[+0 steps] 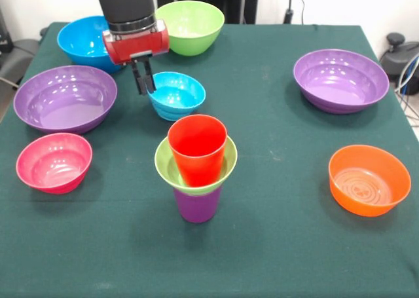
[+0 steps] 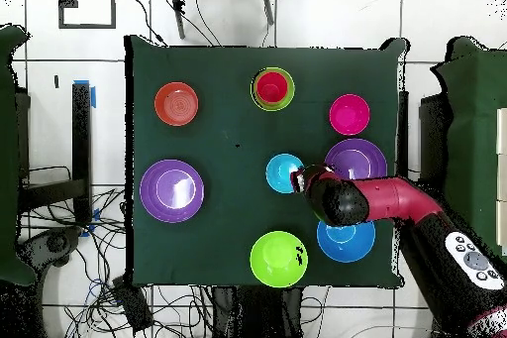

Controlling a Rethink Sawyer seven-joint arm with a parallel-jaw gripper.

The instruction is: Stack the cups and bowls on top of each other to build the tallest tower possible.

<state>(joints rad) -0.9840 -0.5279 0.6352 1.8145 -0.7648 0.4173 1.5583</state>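
The tower stands at the table's middle front: a red cup (image 1: 196,147) nested in a small lime green bowl (image 1: 165,164), which sits on a purple cup (image 1: 196,206). From overhead the tower (image 2: 272,88) shows as red inside green. Behind it a small blue bowl (image 1: 178,96) (image 2: 282,172) rests on the cloth. My gripper (image 1: 145,82) (image 2: 302,177) hangs at that bowl's left rim. Its two dark fingers are close together and seem shut on the rim.
A big blue bowl (image 1: 82,42) and a big lime green bowl (image 1: 190,26) sit at the back. Purple bowls (image 1: 65,98) (image 1: 340,80) flank the middle. A pink bowl (image 1: 54,162) is front left, an orange bowl (image 1: 368,180) front right.
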